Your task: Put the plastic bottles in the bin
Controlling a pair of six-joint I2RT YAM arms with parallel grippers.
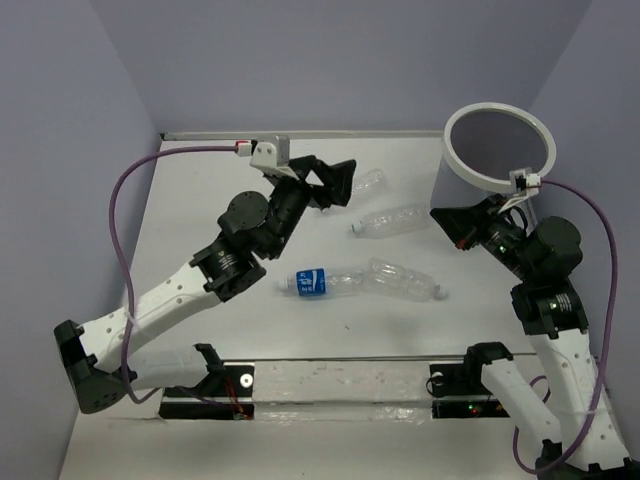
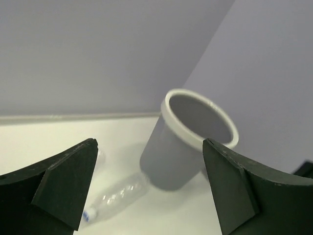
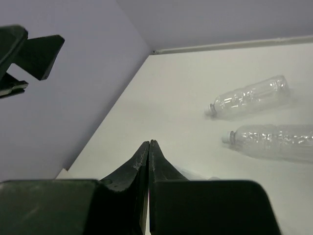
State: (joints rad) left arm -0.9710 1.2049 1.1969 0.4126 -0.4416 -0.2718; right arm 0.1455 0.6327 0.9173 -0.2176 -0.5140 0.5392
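Note:
The grey bin (image 1: 497,150) with a white rim stands at the back right and also shows in the left wrist view (image 2: 188,142). Several bottles lie on the table. A clear bottle (image 1: 370,182) lies just right of my open, empty left gripper (image 1: 343,183) (image 2: 149,144). A second clear bottle (image 1: 392,221) (image 2: 115,196) lies nearer the bin. A blue-labelled bottle (image 1: 318,281) and another clear bottle (image 1: 405,280) lie end to end in the middle. My right gripper (image 1: 440,216) (image 3: 149,143) is shut and empty beside the bin's base. The right wrist view shows two clear bottles (image 3: 249,97) (image 3: 274,141).
Lilac walls close in the white table (image 1: 200,230) at the left, back and right. A metal rail (image 1: 340,375) with the arm bases runs along the near edge. Purple cables loop beside both arms.

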